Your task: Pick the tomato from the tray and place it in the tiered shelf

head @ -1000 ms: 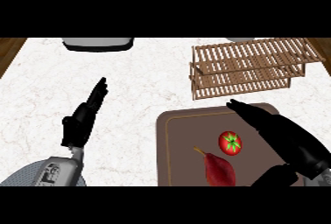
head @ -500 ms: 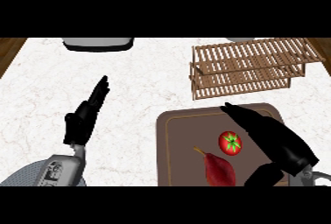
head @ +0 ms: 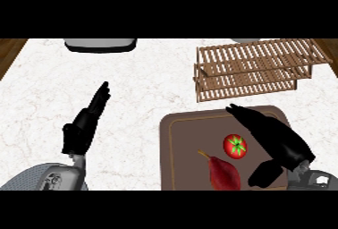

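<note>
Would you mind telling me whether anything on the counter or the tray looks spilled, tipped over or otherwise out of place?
Nothing stands out. The tomato and a dark red pear lie inside the brown tray, and the wooden tiered shelf stands upright behind it. The right hand is open beside the tomato.

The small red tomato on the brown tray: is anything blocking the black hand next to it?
Nothing visible does. The small red tomato with its green top lies bare on the brown tray, just left of the open black right hand. The dark red pear lies below it, off the path.
</note>
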You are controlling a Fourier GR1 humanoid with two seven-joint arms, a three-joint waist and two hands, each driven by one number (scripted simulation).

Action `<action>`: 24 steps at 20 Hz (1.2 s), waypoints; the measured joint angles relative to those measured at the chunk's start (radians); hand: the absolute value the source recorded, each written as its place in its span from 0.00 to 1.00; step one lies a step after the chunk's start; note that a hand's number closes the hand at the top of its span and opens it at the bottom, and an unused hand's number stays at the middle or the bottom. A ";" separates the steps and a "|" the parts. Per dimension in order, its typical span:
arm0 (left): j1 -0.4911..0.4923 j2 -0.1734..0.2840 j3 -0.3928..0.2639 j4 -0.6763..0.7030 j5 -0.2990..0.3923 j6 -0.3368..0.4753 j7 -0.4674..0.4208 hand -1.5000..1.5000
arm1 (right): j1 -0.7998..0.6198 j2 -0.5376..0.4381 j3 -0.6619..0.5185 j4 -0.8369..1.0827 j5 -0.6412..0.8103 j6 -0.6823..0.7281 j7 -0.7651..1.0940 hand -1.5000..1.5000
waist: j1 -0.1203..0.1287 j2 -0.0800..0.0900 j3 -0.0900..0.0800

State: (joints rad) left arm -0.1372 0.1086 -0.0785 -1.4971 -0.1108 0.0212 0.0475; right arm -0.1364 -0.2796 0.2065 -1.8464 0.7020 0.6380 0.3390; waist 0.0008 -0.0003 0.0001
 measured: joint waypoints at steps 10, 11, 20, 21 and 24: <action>-0.041 -0.007 0.044 0.047 -0.006 -0.026 -0.017 0.50 | 0.012 0.053 0.021 0.077 0.080 -0.028 -0.060 0.00 | -0.001 0.000 0.000; -0.038 -0.014 0.040 0.048 -0.013 -0.022 -0.017 0.50 | 0.015 0.059 0.025 0.082 0.091 -0.032 -0.063 0.00 | -0.001 0.000 0.000; -0.020 -0.021 0.042 0.006 -0.023 -0.035 0.008 0.50 | 0.034 0.029 0.048 0.136 0.164 -0.047 -0.162 1.00 | -0.001 -0.001 -0.001; -0.017 -0.025 0.038 0.008 -0.029 -0.032 0.005 0.50 | 0.023 0.020 0.046 0.154 0.174 -0.056 -0.186 1.00 | 0.000 -0.001 -0.001; -0.020 -0.036 0.038 0.031 -0.042 -0.021 -0.018 0.50 | 0.008 0.017 0.050 0.175 0.203 -0.083 -0.225 1.00 | 0.000 0.000 0.000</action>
State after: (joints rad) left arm -0.1572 0.0724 -0.0408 -1.4663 -0.1532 0.0007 0.0297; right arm -0.1286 -0.2623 0.2570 -1.6718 0.9054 0.5551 0.1135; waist 0.0004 -0.0005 -0.0004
